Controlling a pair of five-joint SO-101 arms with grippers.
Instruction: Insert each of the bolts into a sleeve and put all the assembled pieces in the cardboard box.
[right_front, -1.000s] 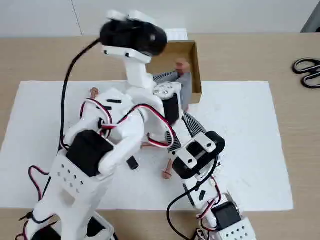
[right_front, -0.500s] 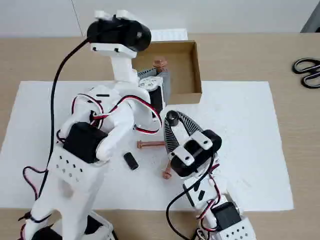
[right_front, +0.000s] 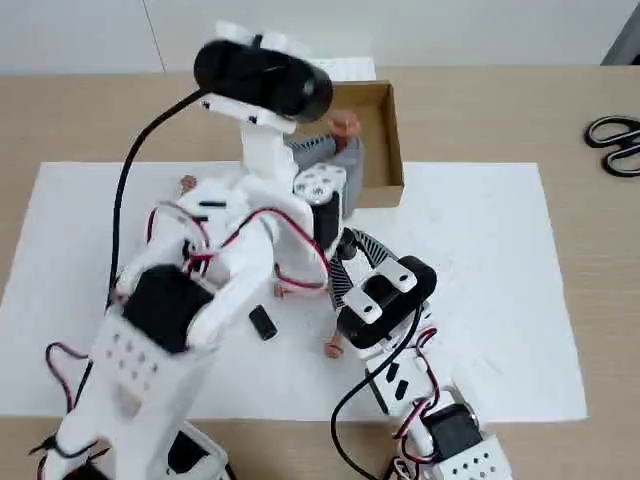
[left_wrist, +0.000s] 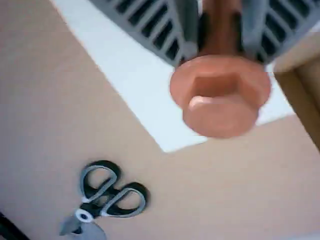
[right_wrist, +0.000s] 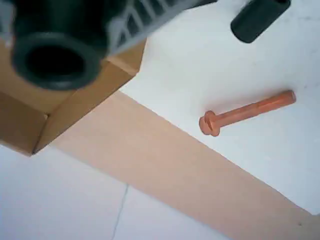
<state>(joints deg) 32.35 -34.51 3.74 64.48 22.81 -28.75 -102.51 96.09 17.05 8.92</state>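
Two parts are in hand, not yet joined.

High view: the left tool (right_front: 343, 142) grips a copper bolt (right_front: 345, 124) over the cardboard box (right_front: 395, 130). In the last second it swung across the box and has come partway back. The right tool (right_front: 352, 252) is clamped on a black sleeve (right_front: 346, 240). It has hardly shifted in the last second. Bolt and sleeve are near but apart, so I judge that lining up is under way and insertion is still to come.

Left wrist view: the bolt's shank is pinched between the fingers with its hexagonal head toward the camera. Scissors (left_wrist: 107, 195) lie on the surface (left_wrist: 50, 100) beyond.

Right wrist view: the held sleeve's open bore faces the camera. A loose bolt (right_wrist: 245, 114) and a spare sleeve (right_wrist: 260, 16) lie on the white sheet (right_wrist: 200, 65).
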